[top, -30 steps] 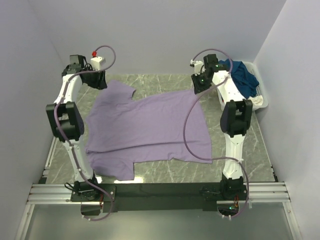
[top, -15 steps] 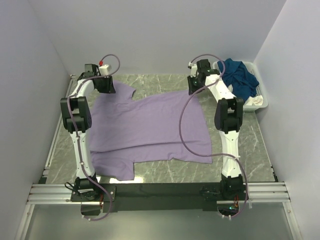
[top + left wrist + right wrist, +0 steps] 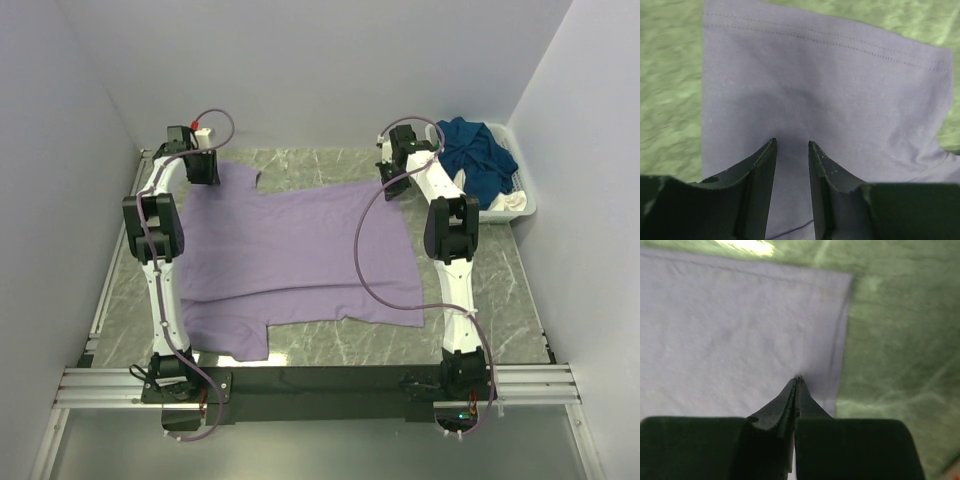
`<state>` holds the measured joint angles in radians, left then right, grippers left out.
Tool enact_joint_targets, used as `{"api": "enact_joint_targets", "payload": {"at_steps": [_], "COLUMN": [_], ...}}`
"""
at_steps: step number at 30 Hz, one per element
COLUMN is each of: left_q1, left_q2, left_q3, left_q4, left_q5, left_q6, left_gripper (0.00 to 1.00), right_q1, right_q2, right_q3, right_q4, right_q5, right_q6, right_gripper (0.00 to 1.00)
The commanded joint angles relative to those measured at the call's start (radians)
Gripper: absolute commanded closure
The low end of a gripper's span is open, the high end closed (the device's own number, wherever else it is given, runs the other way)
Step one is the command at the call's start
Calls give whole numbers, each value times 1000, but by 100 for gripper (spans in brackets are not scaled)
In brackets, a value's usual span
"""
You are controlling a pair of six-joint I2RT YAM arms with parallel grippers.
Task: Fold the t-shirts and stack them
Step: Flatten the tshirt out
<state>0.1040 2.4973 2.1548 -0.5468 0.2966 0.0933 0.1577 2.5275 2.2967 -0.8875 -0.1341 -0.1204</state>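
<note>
Where the green-grey marbled tabletop (image 3: 500,290) meets its far-left corner, the left arm's black two-finger gripper (image 3: 791,146) reaches down over one short sleeve of the pale lilac-purple cotton t-shirt (image 3: 295,255). Its wrist view shows the jaws released and standing a little apart, with lilac cloth visible in the narrow gap between them. The stitched sleeve hem runs across the picture beyond the tips. The cloth there lies smooth, with bare marble to its left.

The lilac t-shirt itself is spread open and nearly flat across the middle of the table. Its neck end points left, its bottom hem points right, and its second sleeve lies toward the near edge, close to the left arm's base. Light wrinkles cross the body.

At the shirt's far-right corner the right arm's black two-finger gripper (image 3: 797,379) is clenched. Its fingers are pressed together with no gap, and the tips touch the cloth just inside the side hem. Whether any cloth is nipped between them cannot be told.

Further right, against the side wall and apart from the lilac shirt, stands a white plastic slatted basket (image 3: 527,195). A crumpled dark teal-blue t-shirt (image 3: 480,150) is heaped in it, and a bit of white cloth (image 3: 510,203) shows at its near rim.
</note>
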Motion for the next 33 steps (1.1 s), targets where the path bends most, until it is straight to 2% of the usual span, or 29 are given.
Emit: {"api": "enact_joint_targets", "payload": {"at_steps": [1, 8, 12, 17, 19, 20, 22, 23, 24, 28, 29, 31, 32, 33], "left_q1": [42, 76, 68, 34, 25, 25, 25, 25, 25, 25, 23, 23, 25, 25], "left_q2": [14, 40, 20, -23, -44, -67, -90, -103, -127, -190, -210, -222, -230, -232], "left_q3": [-7, 33, 17, 16, 8, 2, -12, -16, -29, -73, -84, -105, -108, -116], "left_q4": [-53, -82, -87, -36, -12, 11, 25, 30, 31, 38, 41, 25, 18, 9], "left_q5": [-120, -130, -9, 9, 1, 7, 18, 35, 38, 68, 72, 82, 85, 91], "left_q6": [34, 74, 109, 138, 134, 131, 128, 129, 129, 128, 123, 125, 125, 123], "left_gripper": [61, 60, 49, 37, 31, 29, 25, 25, 25, 24, 24, 24, 24, 24], "right_q1": [8, 6, 11, 13, 17, 17, 22, 31, 37, 91, 117, 141, 154, 173], "right_q2": [14, 13, 14, -74, -119, -162, -200, -225, -233, -191, -155, -124, -99, -87], "right_q3": [49, 64, 63, -8, -68, -80, -124, -137, -155, -106, -83, -48, -40, -40], "right_q4": [-60, -111, -128, -59, 4, 16, 66, 77, 91, 81, 62, 33, 19, 10], "right_q5": [109, 200, 215, 216, 161, 137, 52, 28, 27, 68, 83, 114, 129, 133], "right_q6": [-53, -107, -140, -183, -197, -208, -211, -225, -234, -287, -309, -353, -376, -402], "right_gripper": [100, 100, 100, 98, 89, 74, 57, 51, 50, 55, 64, 72, 78, 80]}}
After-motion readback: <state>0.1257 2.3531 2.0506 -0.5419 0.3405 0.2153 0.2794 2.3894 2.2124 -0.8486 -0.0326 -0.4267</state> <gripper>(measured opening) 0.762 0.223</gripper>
